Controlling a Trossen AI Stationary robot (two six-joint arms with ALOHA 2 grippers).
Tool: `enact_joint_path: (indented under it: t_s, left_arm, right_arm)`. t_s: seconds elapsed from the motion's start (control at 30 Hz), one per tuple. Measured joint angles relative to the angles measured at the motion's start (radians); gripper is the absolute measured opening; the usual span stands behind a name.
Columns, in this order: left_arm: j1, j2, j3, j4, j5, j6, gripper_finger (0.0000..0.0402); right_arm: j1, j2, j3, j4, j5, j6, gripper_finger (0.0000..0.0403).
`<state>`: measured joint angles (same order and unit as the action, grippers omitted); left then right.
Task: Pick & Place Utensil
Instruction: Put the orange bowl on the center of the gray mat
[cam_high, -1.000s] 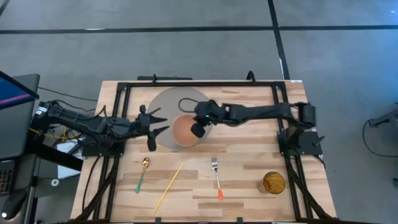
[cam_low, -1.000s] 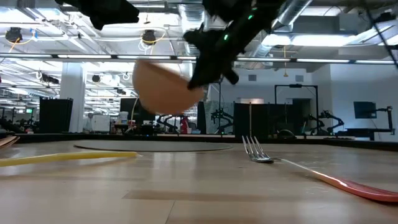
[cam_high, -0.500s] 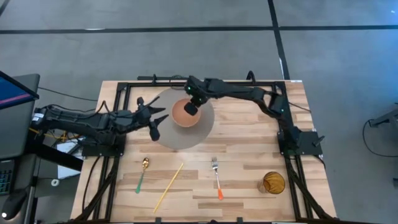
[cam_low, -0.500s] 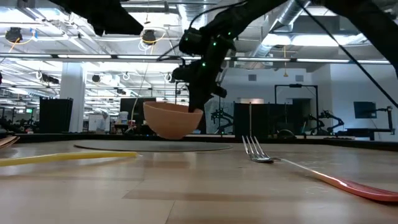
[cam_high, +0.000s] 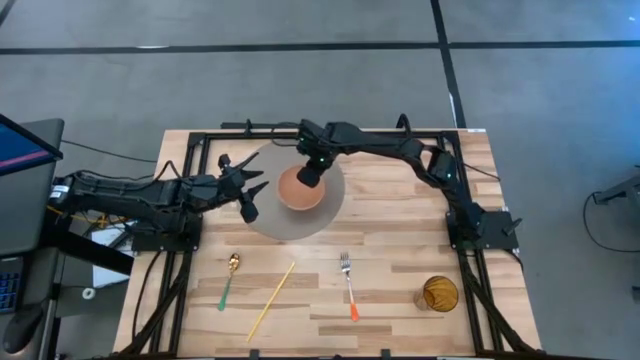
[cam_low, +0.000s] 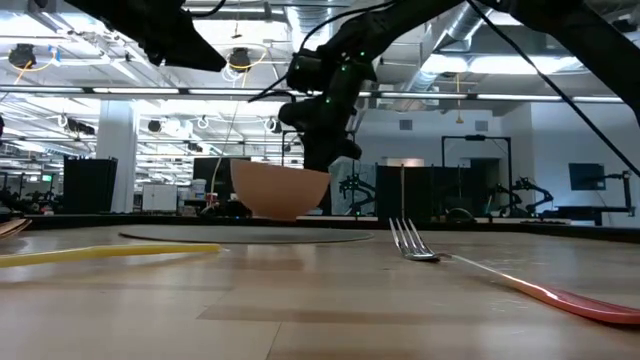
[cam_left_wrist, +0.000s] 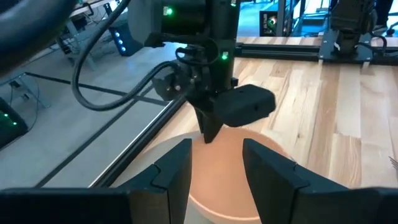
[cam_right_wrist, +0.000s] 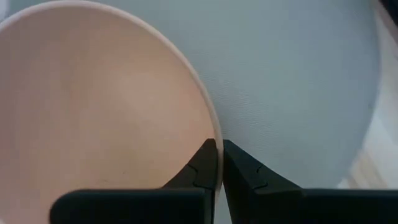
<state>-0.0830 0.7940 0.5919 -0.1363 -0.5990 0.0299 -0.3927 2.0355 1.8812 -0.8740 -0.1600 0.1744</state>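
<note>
Since half a second ago the smooth tan bowl (cam_high: 300, 188) has been settling lower, and it is now held just above the round grey mat (cam_high: 262, 215) on the wooden counter (cam_high: 400, 250). The right end effector (cam_high: 313, 172) is reaching in from the far side, its fingers (cam_right_wrist: 205, 163) pinching the bowl's thin rim. The left end effector (cam_high: 245, 190) is hovering just beside the bowl, fingers spread. The task's utensils are lying near the front edge: a green-handled spoon (cam_high: 227, 282), a yellow chopstick (cam_high: 270, 300) and an orange-handled fork (cam_high: 349, 285).
</note>
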Motion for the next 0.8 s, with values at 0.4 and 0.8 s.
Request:
enact_joint_path:
  t_s: [0.4,0.8]
  left_arm:
    - [0.000,0.000,0.000,0.001,0.000,-0.001,0.0145]
    - [0.000,0.000,0.001,0.001,0.000,-0.001,0.0145]
  right_arm:
    - [0.032,0.051,0.000,0.142,-0.002,0.027,0.0011]
    - [0.032,0.065,0.000,0.161,0.003,0.023,0.0041]
